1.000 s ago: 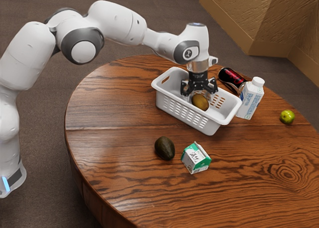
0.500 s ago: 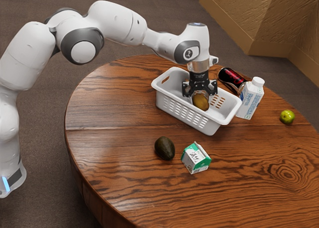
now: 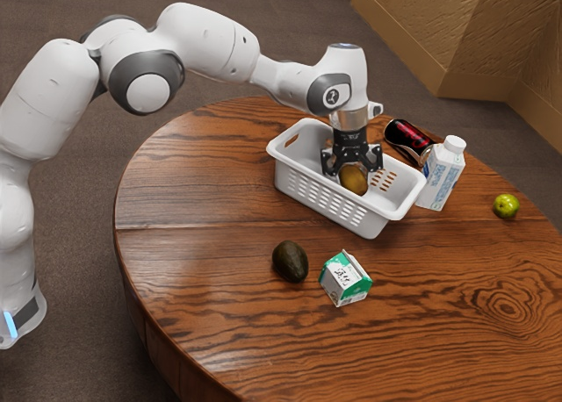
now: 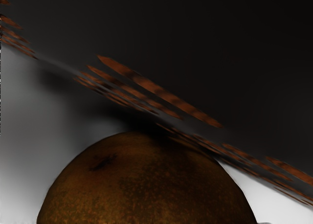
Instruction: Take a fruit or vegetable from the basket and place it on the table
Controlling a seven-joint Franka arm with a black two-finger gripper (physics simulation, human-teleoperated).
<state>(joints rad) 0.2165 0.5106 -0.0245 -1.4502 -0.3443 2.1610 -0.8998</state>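
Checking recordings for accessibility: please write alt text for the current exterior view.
A white robot arm has its black pincer at a brown fruit inside a white basket on a round wooden table. Also on the table: an avocado, a small carton, a capped white carton, a dark container and a green fruit.

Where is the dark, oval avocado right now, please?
The avocado lies on the round brown wooden table, just to the exterior view's left of the small green-and-white carton.
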